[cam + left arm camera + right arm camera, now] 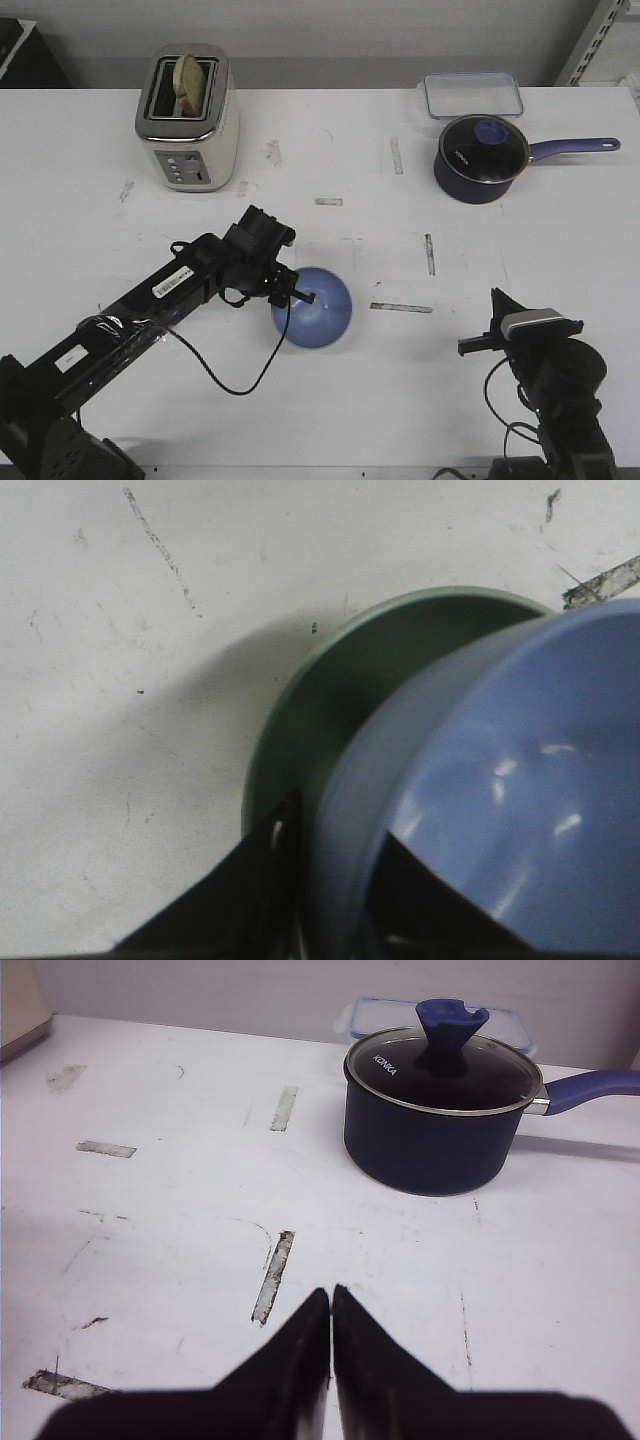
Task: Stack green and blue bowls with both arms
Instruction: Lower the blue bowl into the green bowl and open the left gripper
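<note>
My left gripper [297, 296] is shut on the rim of the blue bowl [314, 309], near the middle of the table. One finger [245, 890] lies outside the wall and the other inside the blue bowl [500, 780]. The green bowl [340, 680] sits right under it, offset a little, so its inner wall and rim show past the blue one. I cannot tell whether the two touch. In the front view the green bowl is hidden beneath the blue bowl. My right gripper [331, 1295] is shut and empty, low at the front right [490, 325], far from both bowls.
A dark navy lidded saucepan [482, 158] with a purple handle stands at the back right, with a clear lidded box [472, 95] behind it. A cream toaster [188, 117] holding bread stands at the back left. Tape strips [401, 307] mark the table.
</note>
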